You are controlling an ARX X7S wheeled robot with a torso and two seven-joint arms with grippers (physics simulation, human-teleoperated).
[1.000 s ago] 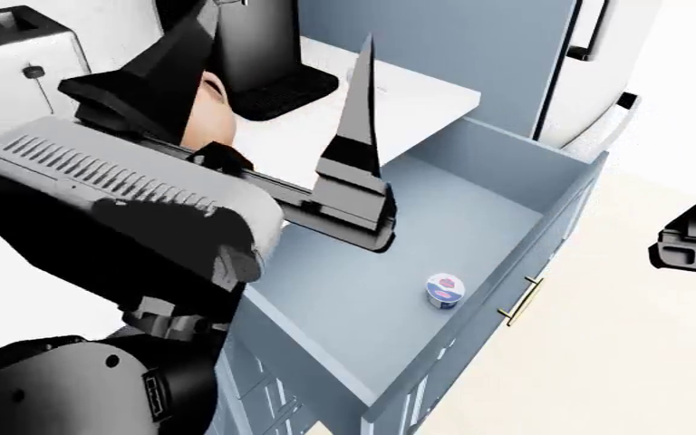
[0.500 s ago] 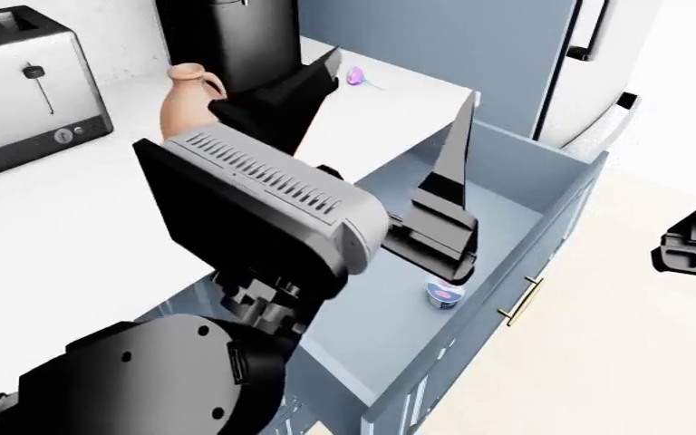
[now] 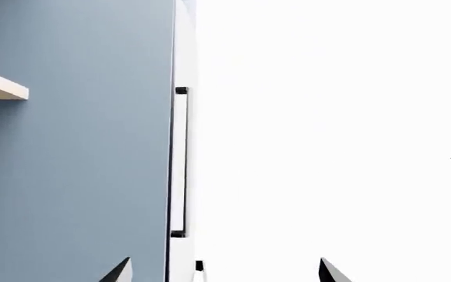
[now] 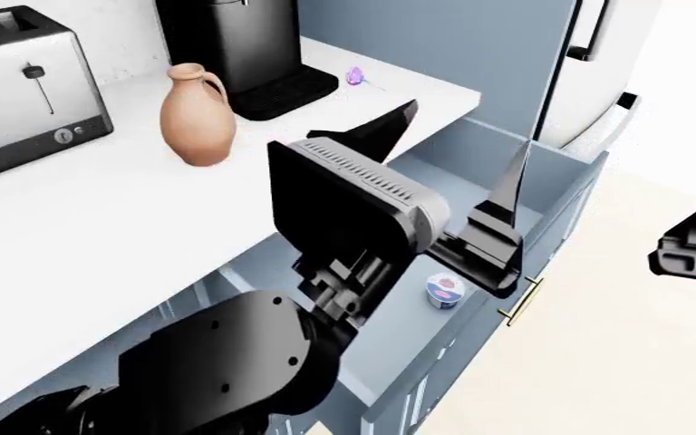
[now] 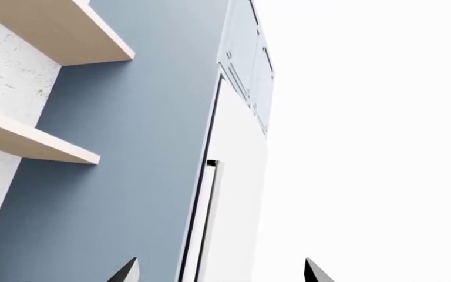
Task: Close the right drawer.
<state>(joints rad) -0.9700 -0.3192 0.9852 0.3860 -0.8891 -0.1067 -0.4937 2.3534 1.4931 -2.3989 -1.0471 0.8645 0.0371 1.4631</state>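
The wide blue-grey right drawer [image 4: 542, 195] with its smooth plain inner walls stands pulled well out from under the white countertop [image 4: 106, 227], at the counter's right end, beside the tall blue-grey fridge panel [image 4: 445, 45]. Its slim brass bar handle [image 4: 521, 302] shows on the outer face of the panelled front. On the drawer floor, near the front wall, lies a small white round tub with a pink and blue lid [image 4: 445, 290].

The left gripper [image 4: 507, 213], black with long tapering fingers, hangs over the drawer's interior, just above the tub and close to the front wall, with the bulky grey and black wrist behind it. In the left wrist view the two finger tips [image 3: 120, 271] stand well apart with nothing between them. The right gripper [image 5: 218, 271] shows only as a dark piece at the head view's right edge, well clear of the drawer; in its own wrist view its tips are also spread wide and empty.

On the countertop behind stand a terracotta clay jug with a handle [image 4: 197, 113], a black coffee machine [image 4: 233, 45], a silver two-slot toaster [image 4: 15, 91] and a small purple object [image 4: 357, 78].
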